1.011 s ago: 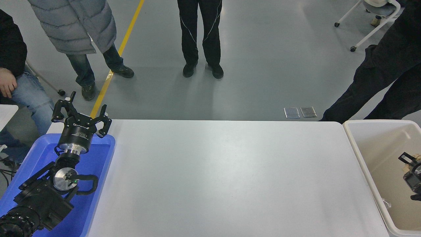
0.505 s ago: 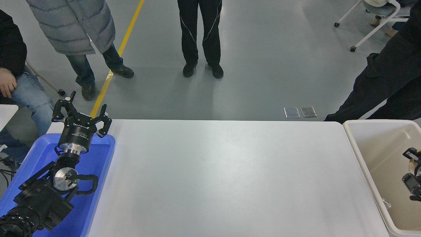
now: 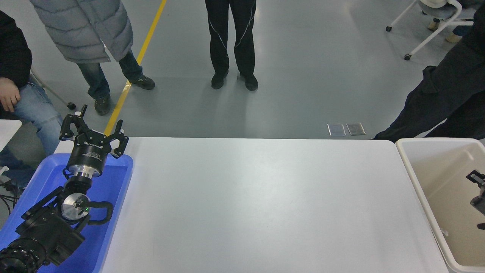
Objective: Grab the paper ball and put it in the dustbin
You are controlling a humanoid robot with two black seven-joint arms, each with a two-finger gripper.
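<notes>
The off-white dustbin [image 3: 416, 181] stands at the table's right end. Only a small black part of my right gripper [image 3: 479, 188] shows at the picture's right edge, over the inside of the dustbin; I cannot tell how it stands. The tan paper ball is out of view. My left gripper [image 3: 93, 127] is parked at the lower left, open and empty, above the far end of the blue tray [image 3: 113, 189].
The white table [image 3: 257, 204] spans the middle. Several people stand or sit beyond its far edge, one in black close to the dustbin's far right corner [image 3: 443, 98]. A wheeled chair [image 3: 424, 26] stands at the top right.
My right gripper has drawn back to the right, mostly out of the picture. The scrap of tan paper seen by it earlier no longer shows. The left arm has not moved.
</notes>
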